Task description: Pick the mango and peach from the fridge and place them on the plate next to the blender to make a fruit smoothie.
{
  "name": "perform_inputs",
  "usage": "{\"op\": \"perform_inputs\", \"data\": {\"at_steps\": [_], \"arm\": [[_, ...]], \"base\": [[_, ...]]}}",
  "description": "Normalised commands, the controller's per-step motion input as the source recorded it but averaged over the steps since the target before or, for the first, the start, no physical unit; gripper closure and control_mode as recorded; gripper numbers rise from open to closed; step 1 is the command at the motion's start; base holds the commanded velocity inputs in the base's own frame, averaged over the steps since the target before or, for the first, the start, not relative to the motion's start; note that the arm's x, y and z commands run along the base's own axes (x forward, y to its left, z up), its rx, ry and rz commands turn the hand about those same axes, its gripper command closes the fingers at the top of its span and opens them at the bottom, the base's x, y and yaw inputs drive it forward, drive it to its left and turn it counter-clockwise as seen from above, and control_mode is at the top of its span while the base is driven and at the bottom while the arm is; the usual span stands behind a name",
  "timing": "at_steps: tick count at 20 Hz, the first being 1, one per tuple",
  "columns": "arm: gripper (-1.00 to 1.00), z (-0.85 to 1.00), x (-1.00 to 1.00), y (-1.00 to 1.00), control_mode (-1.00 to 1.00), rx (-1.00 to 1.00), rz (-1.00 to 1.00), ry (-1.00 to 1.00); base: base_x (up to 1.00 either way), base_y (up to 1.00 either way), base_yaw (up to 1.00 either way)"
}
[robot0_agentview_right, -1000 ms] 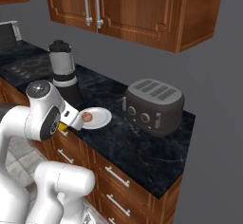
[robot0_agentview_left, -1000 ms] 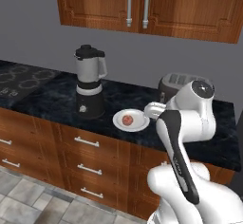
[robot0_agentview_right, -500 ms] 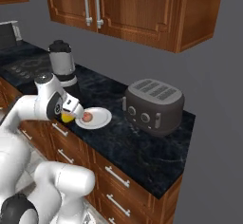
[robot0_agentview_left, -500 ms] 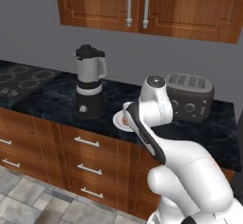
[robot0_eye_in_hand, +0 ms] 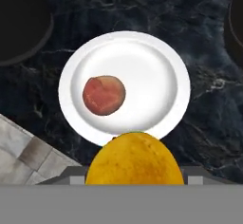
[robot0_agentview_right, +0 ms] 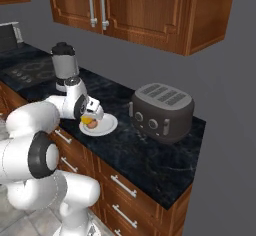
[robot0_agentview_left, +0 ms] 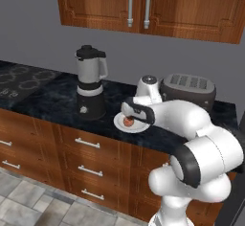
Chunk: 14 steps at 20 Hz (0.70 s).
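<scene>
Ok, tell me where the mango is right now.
The mango is held in the gripper just above the near rim of the plate, beside the peach, right of the blender.

mango: yellow-orange | peach: reddish-pink | plate: white | counter: black marbled

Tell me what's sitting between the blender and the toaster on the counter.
The plate with the peach on it, seen in the right base view between blender and toaster.

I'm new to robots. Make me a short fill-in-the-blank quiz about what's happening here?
1. The fruit already lying on the plate is the ____.
2. The claw is shut on the ____.
3. The tall appliance beside the plate is the ____.
4. The squat grey appliance with slots on top is the ____.

Missing words: peach; mango; blender; toaster.
</scene>
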Motion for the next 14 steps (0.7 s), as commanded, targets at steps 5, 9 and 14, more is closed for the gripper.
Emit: {"op": "perform_inputs", "data": {"at_steps": [5,9,14], "arm": [[1.00,-0.54,0.83,-0.12,-1.00,-0.10,0.10,0.02],[1.00,-0.28,0.68,-0.05,-1.00,-0.06,0.04,0.08],[1.00,-0.36,0.70,-0.02,-1.00,0.00,0.04,0.09]], "base": [[0.00,0.00,0.00],[0.00,0.00,0.00],[0.00,0.00,0.00]]}}
